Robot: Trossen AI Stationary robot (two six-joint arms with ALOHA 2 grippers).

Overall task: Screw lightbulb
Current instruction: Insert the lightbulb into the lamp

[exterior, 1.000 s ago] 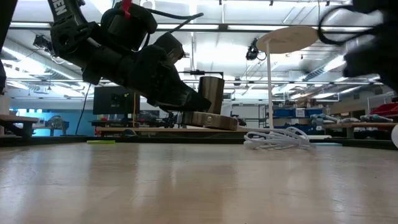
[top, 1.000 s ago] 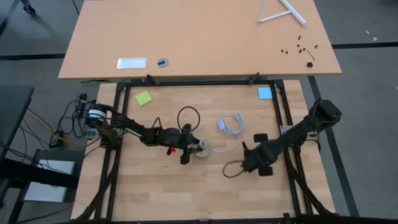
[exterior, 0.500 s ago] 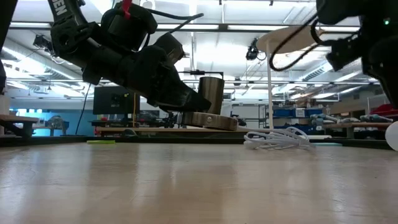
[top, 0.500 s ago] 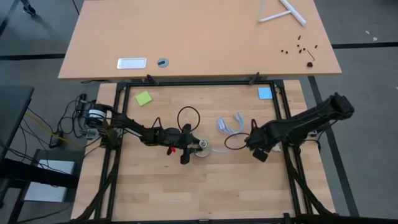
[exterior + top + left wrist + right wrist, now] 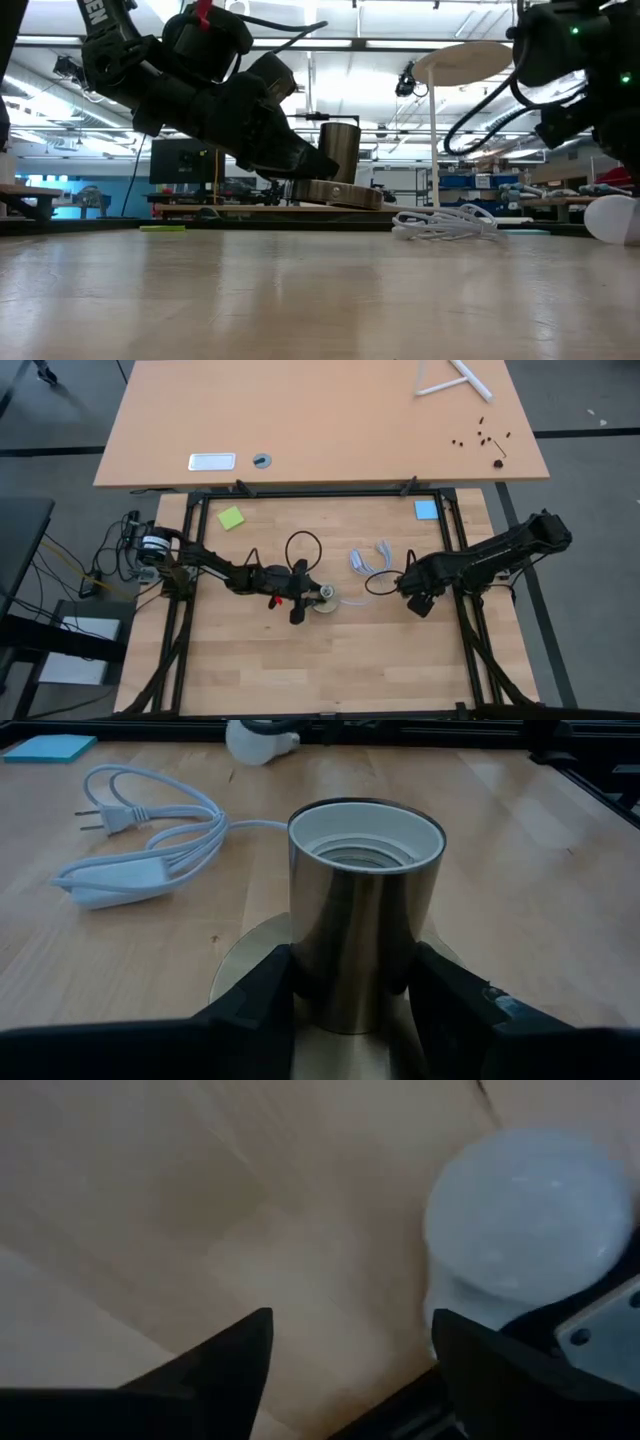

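The socket (image 5: 365, 910), a brass-coloured upright cylinder on a round base (image 5: 335, 193), is held above mid-table (image 5: 322, 598). My left gripper (image 5: 355, 990) reaches it from the table's left and is shut on it. The white lightbulb (image 5: 525, 1220) lies on its side on the wood toward the table's right (image 5: 612, 218). My right gripper (image 5: 350, 1370) points down over it, open. The bulb is not between the fingers but outside them, next to one finger (image 5: 480, 1370). In the high view this gripper (image 5: 418, 598) hides the bulb. My left gripper pinches the socket's cylinder low down, one finger on each opposite side (image 5: 300, 970). The fingers come from the table's left, slanting a little downward. The socket is held upright with its base a little above the table. Whether my right gripper touches the bulb, I cannot tell.
A coiled white cord with plug and switch (image 5: 372, 560) lies between socket and bulb, toward the far side. A green note (image 5: 231, 518) and a blue note (image 5: 426, 510) lie at the far corners. A black frame (image 5: 452, 550) borders the table.
My right gripper has gone from the near right part of the table toward the far edge and has rolled about its own axis, ending over the bulb. In the low view the bulb now shows farther in from the right edge.
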